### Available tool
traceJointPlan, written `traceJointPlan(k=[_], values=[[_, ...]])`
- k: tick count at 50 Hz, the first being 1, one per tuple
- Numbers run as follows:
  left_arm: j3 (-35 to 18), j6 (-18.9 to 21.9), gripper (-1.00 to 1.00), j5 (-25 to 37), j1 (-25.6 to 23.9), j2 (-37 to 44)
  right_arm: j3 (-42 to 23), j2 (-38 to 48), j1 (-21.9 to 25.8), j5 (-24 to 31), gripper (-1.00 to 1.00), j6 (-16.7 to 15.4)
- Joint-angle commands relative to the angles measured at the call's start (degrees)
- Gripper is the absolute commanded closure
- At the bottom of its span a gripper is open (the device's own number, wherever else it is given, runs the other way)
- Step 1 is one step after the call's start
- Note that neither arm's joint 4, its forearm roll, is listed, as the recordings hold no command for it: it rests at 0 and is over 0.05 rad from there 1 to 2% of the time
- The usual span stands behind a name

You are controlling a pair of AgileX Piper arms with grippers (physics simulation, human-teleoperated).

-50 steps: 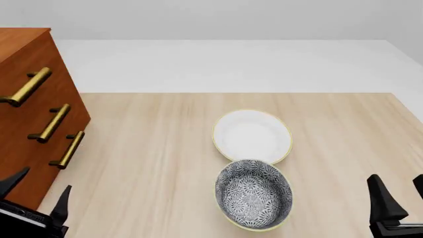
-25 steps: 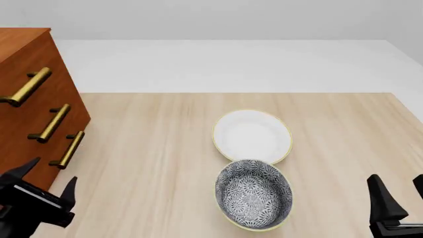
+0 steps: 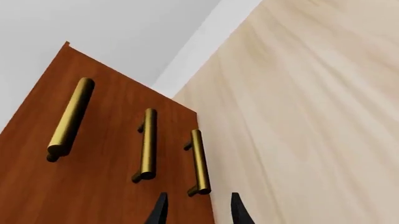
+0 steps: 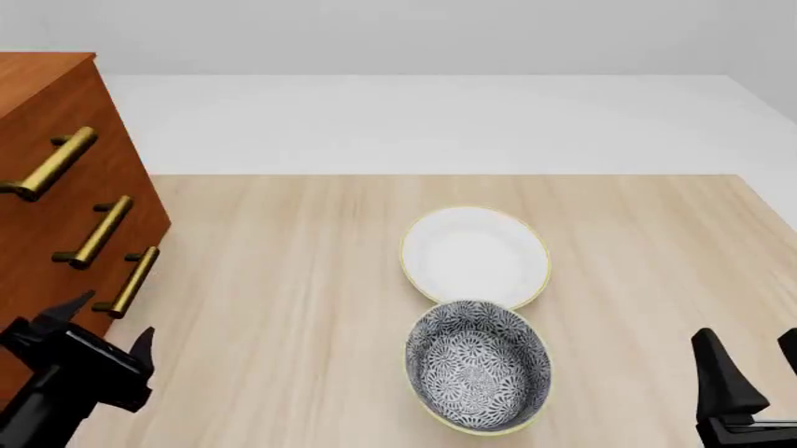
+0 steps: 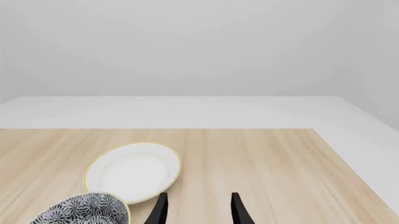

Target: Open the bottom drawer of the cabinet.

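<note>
Front view: the cabinet (image 4: 56, 201) stands at the table's (image 4: 299, 280) left edge, and the bottom drawer (image 4: 75, 308) with its brass handle (image 4: 129, 281) is lowest on its front, flush and shut. Left pincer (image 4: 103, 338) hangs spread open just beside that handle, holding nothing. Right pincer (image 4: 748, 359) sits low at right, also spread and empty.
</note>
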Motion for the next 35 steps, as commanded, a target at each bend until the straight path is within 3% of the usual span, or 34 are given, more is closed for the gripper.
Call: traceJointPlan(k=[1,18,25,35], values=[[0.0,2.6,-1.00,-15.2,0.9,16.1,0.0,0.0,0.0,0.0,-1.00,0.0],[0.0,3.7,-1.00,-11.0,2.6,11.5,0.0,0.0,0.0,0.0,-1.00,0.0],[0.0,4.8,-1.00,-16.8,2.9,17.5,0.0,0.0,0.0,0.0,-1.00,0.0],[0.0,7.1,-1.00,-20.1,3.5,21.0,0.0,0.0,0.0,0.0,-1.00,0.0]])
